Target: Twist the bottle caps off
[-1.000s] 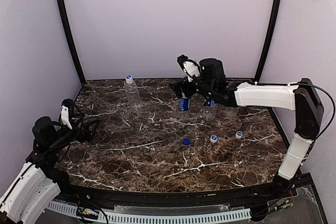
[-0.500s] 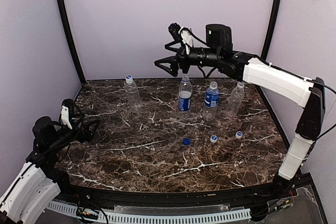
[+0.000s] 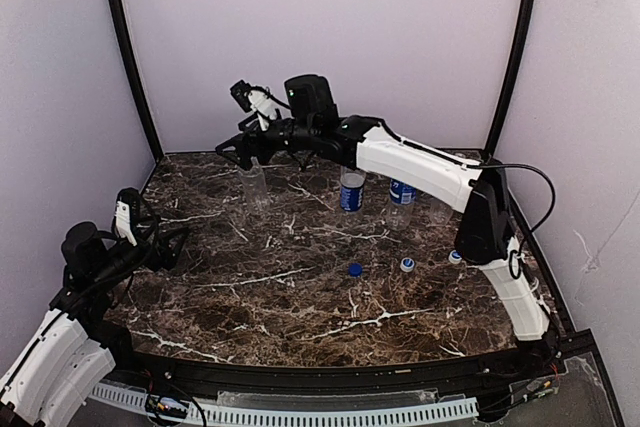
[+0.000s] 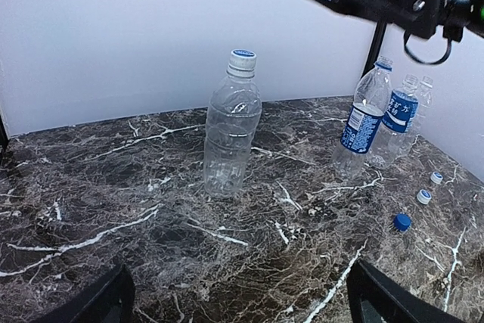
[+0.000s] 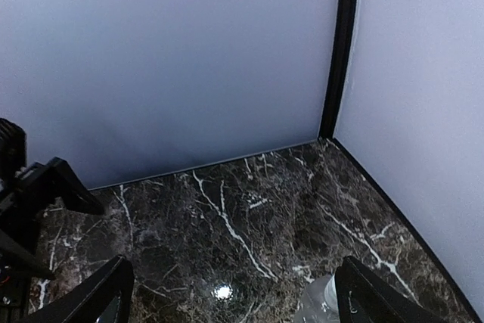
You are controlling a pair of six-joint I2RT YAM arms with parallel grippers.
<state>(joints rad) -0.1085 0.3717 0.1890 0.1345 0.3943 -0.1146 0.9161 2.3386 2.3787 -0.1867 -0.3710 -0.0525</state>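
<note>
On marble table [image 4: 113, 209], empty-looking capped bottle [image 4: 232, 122], three open bottles [image 4: 363, 122], loose caps [image 4: 402, 222], left and right jaws apart

From the table's [image 3: 250, 317] middle, a bottle [image 3: 252, 187] stands at eleven o'clock. Three more bottles [image 3: 400, 202] stand in a row at one o'clock. Three caps [image 3: 407, 264] lie in a row at three o'clock, before them.

dark marble table [image 3: 250, 297] carries four bottles [image 4: 361, 126], three loose caps [image 4: 402, 222].
</note>
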